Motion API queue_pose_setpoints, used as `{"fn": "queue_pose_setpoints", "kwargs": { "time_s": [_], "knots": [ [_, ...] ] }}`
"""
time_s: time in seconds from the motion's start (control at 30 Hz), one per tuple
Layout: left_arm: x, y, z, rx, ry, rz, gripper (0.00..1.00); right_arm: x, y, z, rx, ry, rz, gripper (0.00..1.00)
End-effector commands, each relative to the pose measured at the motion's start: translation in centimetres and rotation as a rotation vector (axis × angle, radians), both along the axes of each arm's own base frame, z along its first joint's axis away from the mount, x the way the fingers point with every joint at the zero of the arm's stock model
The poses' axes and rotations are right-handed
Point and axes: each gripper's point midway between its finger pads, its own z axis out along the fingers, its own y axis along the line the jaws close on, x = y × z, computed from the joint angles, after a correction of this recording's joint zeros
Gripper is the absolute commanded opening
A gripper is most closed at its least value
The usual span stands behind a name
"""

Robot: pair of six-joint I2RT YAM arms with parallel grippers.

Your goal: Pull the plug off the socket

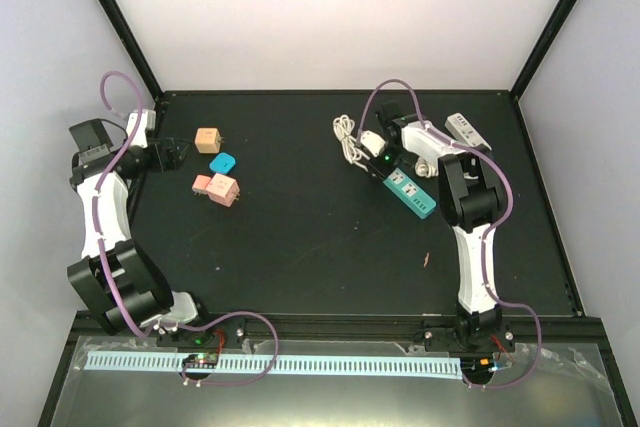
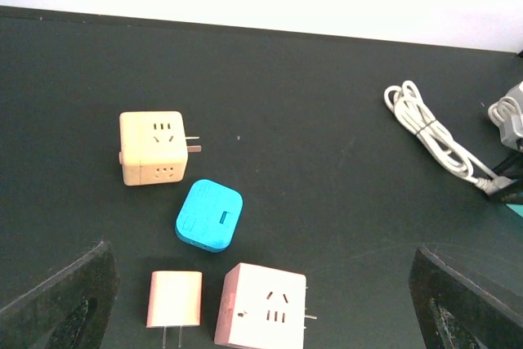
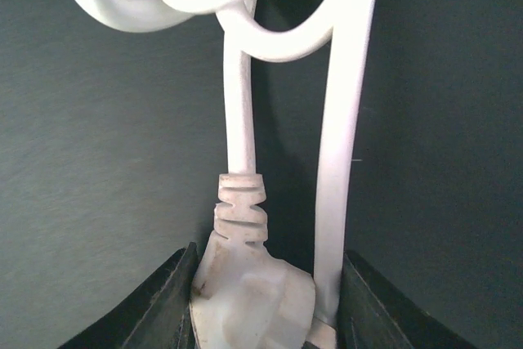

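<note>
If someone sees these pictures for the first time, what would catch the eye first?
The white plug sits between the fingers of the right pincer, at the teal power strip on the right side. On the left lies a group of small adapters, a bright blue adapter in the middle.

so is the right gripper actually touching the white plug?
Touching. Right wrist view: the white plug sits wedged between the right gripper fingers, no gap showing at one finger, and its cable is pinched against the other.
</note>
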Motion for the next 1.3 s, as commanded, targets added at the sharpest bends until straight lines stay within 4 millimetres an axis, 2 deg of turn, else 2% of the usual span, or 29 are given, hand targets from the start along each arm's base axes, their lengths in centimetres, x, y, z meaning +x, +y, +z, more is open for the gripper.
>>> {"fn": "queue_pose_setpoints", "kwargs": {
  "time_s": [0.0, 0.1, 0.2, 0.3, 0.47, 0.6, 0.7, 0.83, 1.03, 1.13, 1.27],
  "knots": [
    [0.2, -0.8, 1.4, 0.003, -0.057, -0.038, 0.99, 2.7, -2.4, -0.1, 0.000, 0.009, -0.182, 0.37],
    [0.2, -0.9, 1.5, 0.011, -0.059, -0.040, 0.99, 4.1, -3.5, 0.0, -0.001, 0.013, -0.228, 0.40],
    [0.2, -1.2, 1.3, 0.022, -0.059, -0.046, 0.99, 4.3, -4.0, 0.2, -0.001, 0.014, -0.248, 0.46],
    [0.4, -1.5, 0.7, 0.058, -0.048, -0.049, 0.99, 4.6, -3.8, 1.2, 0.027, -0.017, -0.267, 0.56],
    [1.2, -3.3, 0.2, 0.133, -0.038, -0.076, 0.99, 5.2, -2.8, 4.6, 0.121, -0.079, -0.289, 0.75],
    [2.0, -5.0, 0.3, 0.170, -0.025, -0.110, 0.99, 5.6, -2.2, 7.9, 0.174, -0.134, -0.283, 0.91],
    [2.8, -6.3, 0.3, 0.200, 0.000, -0.140, 0.99, 5.6, -1.9, 10.8, 0.209, -0.179, -0.267, 1.00],
    [3.6, -9.0, 0.1, 0.243, 0.033, -0.220, 0.99, 5.2, -1.1, 14.5, 0.275, -0.226, -0.231, 1.00],
    [4.4, -12.6, -0.2, 0.345, 0.041, -0.292, 0.99, 3.5, 0.0, 19.7, 0.398, -0.297, -0.184, 1.00],
    [4.5, -13.9, -0.2, 0.363, 0.028, -0.302, 0.99, 2.1, 0.3, 21.5, 0.457, -0.325, -0.166, 1.00],
    [4.4, -15.3, -1.3, 0.421, 0.047, -0.295, 0.99, 0.1, 0.1, 22.8, 0.541, -0.351, -0.172, 1.00]
  ]
}}
